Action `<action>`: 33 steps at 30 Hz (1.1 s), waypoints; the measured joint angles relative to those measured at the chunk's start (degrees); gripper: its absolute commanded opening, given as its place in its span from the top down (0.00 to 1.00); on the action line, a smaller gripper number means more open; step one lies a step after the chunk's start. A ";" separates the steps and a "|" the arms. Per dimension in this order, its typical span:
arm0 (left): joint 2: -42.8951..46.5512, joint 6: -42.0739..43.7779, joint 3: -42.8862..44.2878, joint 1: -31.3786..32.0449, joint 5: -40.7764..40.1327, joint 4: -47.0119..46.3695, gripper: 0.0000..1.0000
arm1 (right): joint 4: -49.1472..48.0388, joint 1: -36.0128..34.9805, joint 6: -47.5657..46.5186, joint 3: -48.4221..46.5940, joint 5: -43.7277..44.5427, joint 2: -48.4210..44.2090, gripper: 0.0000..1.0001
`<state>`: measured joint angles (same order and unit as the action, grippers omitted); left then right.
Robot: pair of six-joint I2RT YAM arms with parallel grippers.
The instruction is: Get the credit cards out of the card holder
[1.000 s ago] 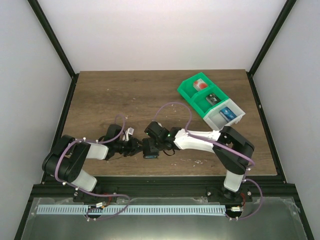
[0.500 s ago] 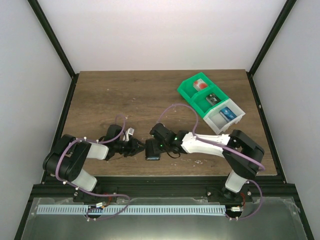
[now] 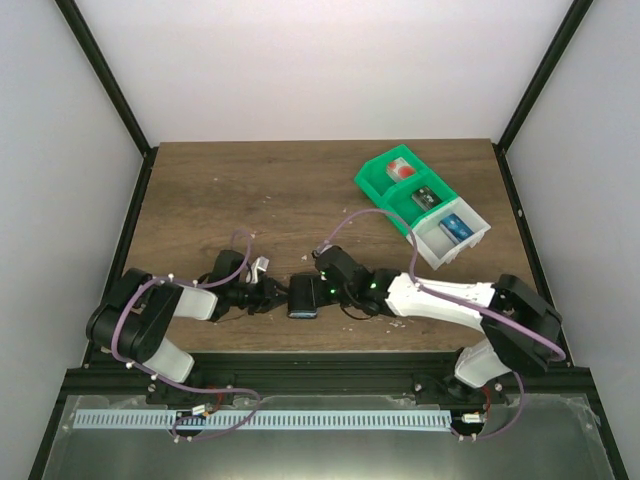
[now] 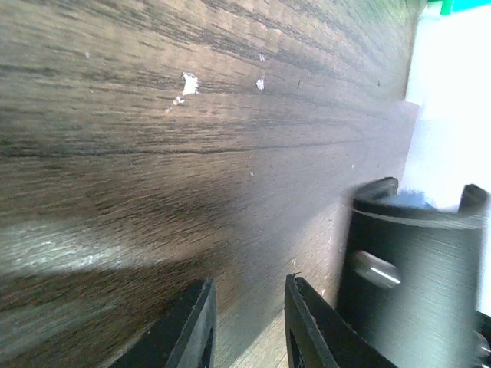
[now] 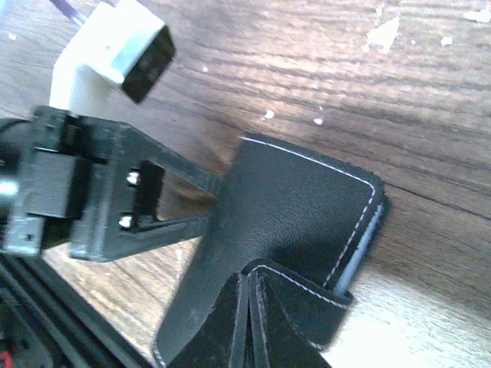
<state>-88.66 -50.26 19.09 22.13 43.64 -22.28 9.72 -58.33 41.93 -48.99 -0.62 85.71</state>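
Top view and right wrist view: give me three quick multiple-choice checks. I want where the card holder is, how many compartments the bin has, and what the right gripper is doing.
1. Where does the card holder lie?
A) at the rear left corner
B) between the left gripper and the right gripper, near the front edge of the table
C) against the rear wall

2. How many compartments does the bin show?
A) one
B) three
C) six

3. The right gripper is:
A) wide open over bare wood
B) shut on a loose blue card
C) shut on the card holder's black flap

Answers:
1 B: the top view shows it between the two arms' tips.
2 B: two compartments are green and one is white.
3 C: the right wrist view shows it pinched on the stitched flap.
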 measured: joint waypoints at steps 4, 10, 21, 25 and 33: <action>0.04 0.02 -0.04 0.00 0.11 0.07 0.73 | -2.75 0.00 1.18 1.66 -0.50 -2.99 0.99; 4.31 0.72 -0.02 0.04 -1.22 5.92 0.69 | -4.37 0.00 1.90 3.85 -0.61 -4.26 0.99; 24.81 0.07 4.00 0.31 -7.43 18.69 0.88 | -6.60 0.00 0.83 4.04 -1.70 -0.85 1.00; 24.00 -1.16 3.19 1.22 -6.54 16.87 0.90 | -8.24 0.00 0.11 4.15 -2.58 0.79 1.00; 11.98 -5.64 -0.79 9.18 -4.90 5.38 1.00 | -10.54 0.00 -1.36 4.90 -3.74 2.71 1.00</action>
<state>-76.69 -55.90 18.31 31.31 38.74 -16.91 -0.82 -58.33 40.58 -44.10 -4.36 88.42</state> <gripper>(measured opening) 0.017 0.010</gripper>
